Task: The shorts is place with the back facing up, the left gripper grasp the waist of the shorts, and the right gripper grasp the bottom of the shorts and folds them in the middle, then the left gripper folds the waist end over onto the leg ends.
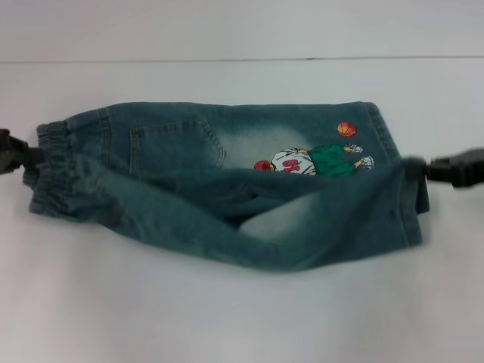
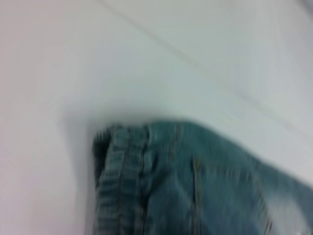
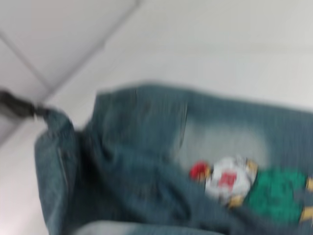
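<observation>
On the white table [image 1: 227,318], in the head view, the shorts [image 1: 227,189] are seen stretched sideways between the two arms, with the near half lifted and drawn over the far half so that the cartoon print [image 1: 314,161] is partly covered. The waist [image 1: 53,170] is pinched by the left gripper [image 1: 30,157] at the picture's left edge; the bottom of the shorts [image 1: 404,197] is pinched by the right gripper [image 1: 427,170] at the right edge. The lengthwise fold is judged to be under way and not yet laid flat. A sag is visible in the middle of the lifted layer, so a skewed crease could be produced if the two ends are lowered unevenly.

In the left wrist view, only the gathered elastic band [image 2: 120,181] and the denim beside it are shown; the fingers themselves are not visible. If only one layer of the band is held, the other could be left behind and bunched.

In the right wrist view, the pocket [image 3: 142,117], the print [image 3: 230,181] and the far waist end, held by the left gripper [image 3: 34,111], are shown; this arm's own fingers are out of sight. The hem could slip free if the cloth is pulled too taut, and the fold would be lost.
</observation>
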You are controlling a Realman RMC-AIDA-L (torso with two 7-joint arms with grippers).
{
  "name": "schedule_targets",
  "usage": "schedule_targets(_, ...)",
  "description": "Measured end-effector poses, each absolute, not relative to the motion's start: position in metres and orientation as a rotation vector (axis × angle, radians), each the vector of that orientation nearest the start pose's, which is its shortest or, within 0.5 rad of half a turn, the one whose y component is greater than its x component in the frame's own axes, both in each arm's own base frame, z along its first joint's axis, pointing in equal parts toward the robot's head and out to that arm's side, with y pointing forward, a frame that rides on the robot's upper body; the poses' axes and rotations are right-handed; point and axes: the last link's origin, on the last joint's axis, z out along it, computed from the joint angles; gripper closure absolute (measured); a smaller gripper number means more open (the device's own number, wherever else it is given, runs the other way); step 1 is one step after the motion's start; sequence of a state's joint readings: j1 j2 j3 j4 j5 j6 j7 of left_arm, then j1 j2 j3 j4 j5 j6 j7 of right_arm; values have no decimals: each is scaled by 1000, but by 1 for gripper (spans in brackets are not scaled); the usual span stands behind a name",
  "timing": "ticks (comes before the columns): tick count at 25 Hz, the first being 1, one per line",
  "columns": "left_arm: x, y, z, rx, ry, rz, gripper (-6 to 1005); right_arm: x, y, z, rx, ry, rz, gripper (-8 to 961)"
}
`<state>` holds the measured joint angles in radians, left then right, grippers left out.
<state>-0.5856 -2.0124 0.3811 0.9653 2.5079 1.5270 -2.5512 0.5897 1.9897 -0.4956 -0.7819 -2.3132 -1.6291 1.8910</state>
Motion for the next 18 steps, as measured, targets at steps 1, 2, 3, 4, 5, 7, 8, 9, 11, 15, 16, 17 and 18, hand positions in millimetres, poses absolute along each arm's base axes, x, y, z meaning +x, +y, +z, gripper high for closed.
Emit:
schedule_targets(1, -318, 356, 102, -1861, -1869, -481, 956, 289, 350, 60, -2526, 1202, 495, 931)
schedule_targets(2, -320, 358, 100, -1843, -1869, -510, 956, 290, 352, 58, -2499, 1191, 517, 931)
schedule_targets(3, -322, 360, 98, -1825, -1866, -533, 956, 291, 356, 55, -2459, 1170, 539, 931)
schedule_targets(4, -324, 362, 96, -1809, -1864, -550, 956, 293, 359, 51, -2422, 1146, 551, 931)
schedule_targets(5, -326, 364, 92, -1793, -1863, -565, 956, 294, 363, 47, -2387, 1123, 563, 931)
schedule_targets(7, -329, 366, 87, -1772, -1852, -591, 956, 298, 367, 40, -2323, 1076, 588, 930)
schedule_targets(8, -330, 367, 85, -1763, -1847, -600, 956, 300, 370, 36, -2290, 1056, 598, 930)
schedule_targets(9, -331, 368, 83, -1751, -1838, -616, 956, 302, 372, 33, -2266, 1048, 604, 930)
schedule_targets(11, -334, 370, 81, -1724, -1813, -657, 956, 306, 376, 26, -2226, 1034, 607, 930)
schedule_targets(15, -338, 372, 75, -1685, -1770, -734, 956, 314, 385, 16, -2131, 1029, 595, 930)
schedule_targets(16, -339, 372, 74, -1679, -1759, -746, 956, 315, 387, 15, -2110, 1033, 591, 930)
schedule_targets(17, -340, 372, 74, -1677, -1747, -761, 956, 316, 389, 13, -2092, 1041, 587, 930)
schedule_targets(18, -341, 372, 74, -1674, -1736, -775, 956, 317, 390, 11, -2077, 1048, 581, 930)
